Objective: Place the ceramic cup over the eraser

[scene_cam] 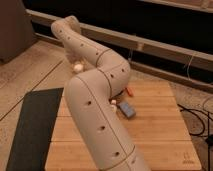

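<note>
Claw [77,65] closed, over speckled floor [30,70]; flat blue-grey eraser [127,110] on wooden board [165,135].

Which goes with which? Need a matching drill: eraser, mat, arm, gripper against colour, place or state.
1 eraser
2 mat
3 arm
4 gripper

a dark, left of the wooden board
b shut, hidden behind the arm
c blue-grey, on the board
d whitish, crossing the middle of the view

Pairs: 1-c, 2-a, 3-d, 4-b
</note>
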Controlling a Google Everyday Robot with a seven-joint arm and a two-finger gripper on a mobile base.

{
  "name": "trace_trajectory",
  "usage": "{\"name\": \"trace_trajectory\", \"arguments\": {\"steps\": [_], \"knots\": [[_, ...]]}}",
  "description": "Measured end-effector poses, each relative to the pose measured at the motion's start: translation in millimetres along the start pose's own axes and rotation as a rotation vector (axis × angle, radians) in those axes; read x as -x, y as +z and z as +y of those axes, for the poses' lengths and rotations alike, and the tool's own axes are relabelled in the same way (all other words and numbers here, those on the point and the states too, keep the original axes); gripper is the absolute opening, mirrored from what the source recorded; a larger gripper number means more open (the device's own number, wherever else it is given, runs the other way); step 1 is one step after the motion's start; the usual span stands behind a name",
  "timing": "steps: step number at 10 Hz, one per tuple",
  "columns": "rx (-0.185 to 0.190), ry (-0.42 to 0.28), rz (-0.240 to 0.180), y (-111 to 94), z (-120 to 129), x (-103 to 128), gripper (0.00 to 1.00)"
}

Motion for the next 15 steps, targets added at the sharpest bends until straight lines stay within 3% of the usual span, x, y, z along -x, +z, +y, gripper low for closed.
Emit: {"name": "trace_trajectory", "arguments": {"steps": [6,11,15], "knots": [[0.005,-0.034,-0.014,15.7,-0.7,14.4,0.00],[-0.003,-0.001,0.064,34.5,-12.9,1.7,0.00],[-0.034,0.021,0.081,35.6,-25.5,0.2,0.00]]}}
